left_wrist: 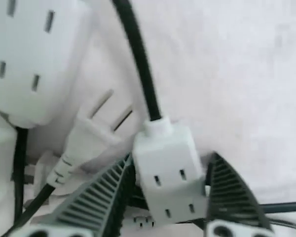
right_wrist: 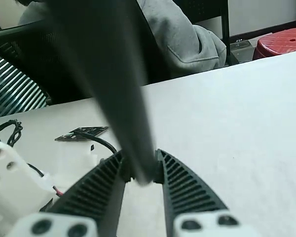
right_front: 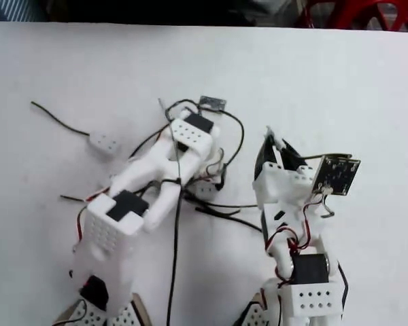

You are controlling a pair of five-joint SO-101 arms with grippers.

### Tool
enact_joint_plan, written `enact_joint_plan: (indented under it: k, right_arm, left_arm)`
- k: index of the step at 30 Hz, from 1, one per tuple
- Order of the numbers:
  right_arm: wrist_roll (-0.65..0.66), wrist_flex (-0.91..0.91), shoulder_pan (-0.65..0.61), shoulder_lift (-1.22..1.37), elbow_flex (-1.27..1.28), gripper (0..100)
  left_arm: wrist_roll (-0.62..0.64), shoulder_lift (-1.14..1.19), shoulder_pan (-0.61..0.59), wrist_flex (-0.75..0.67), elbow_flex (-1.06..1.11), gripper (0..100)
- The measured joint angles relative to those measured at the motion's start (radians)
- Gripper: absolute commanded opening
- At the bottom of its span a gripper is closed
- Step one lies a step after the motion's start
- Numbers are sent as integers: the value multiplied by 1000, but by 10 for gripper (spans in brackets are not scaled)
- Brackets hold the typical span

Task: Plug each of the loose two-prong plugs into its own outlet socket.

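My left gripper (left_wrist: 170, 158) is shut on a white outlet socket (left_wrist: 167, 185) with a black cable (left_wrist: 138, 59); its ribbed fingers (left_wrist: 103, 197) press both sides. A loose white two-prong plug (left_wrist: 89, 133) lies flat right beside that socket, prongs pointing away. A second, larger outlet block (left_wrist: 24, 54) rests farther off. In the high view another small socket (right_front: 103, 142) lies at the left on a thin black wire. My right gripper (right_wrist: 138, 155) is shut on a thick black cable (right_wrist: 113, 74) and stands over the table at right of centre (right_front: 279, 153).
Tangled black wires (right_front: 217, 207) cross the white table (right_front: 340, 81) between the two arms. The left arm (right_front: 156, 176) stretches diagonally over them. A small dark board (right_wrist: 81, 133) is mounted on the left arm's wrist, with a red stool (right_wrist: 281, 42) beyond the table.
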Motion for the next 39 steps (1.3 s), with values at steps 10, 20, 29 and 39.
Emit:
enact_joint_plan:
  k: [10,20,29,39]
  right_arm:
    - [0,0,0,0,0,17]
    - [0,0,0,0,0,17]
    - [6,0,0,0,0,17]
    - [26,0,5,0,0,17]
  left_arm:
    - [-227,-2,2,-38,-2,24]
    - [-787,-2,20,-144,0,43]
    - [-838,-2,41,-166,0,245]
    - [-743,-97,44,-52,-51,246]
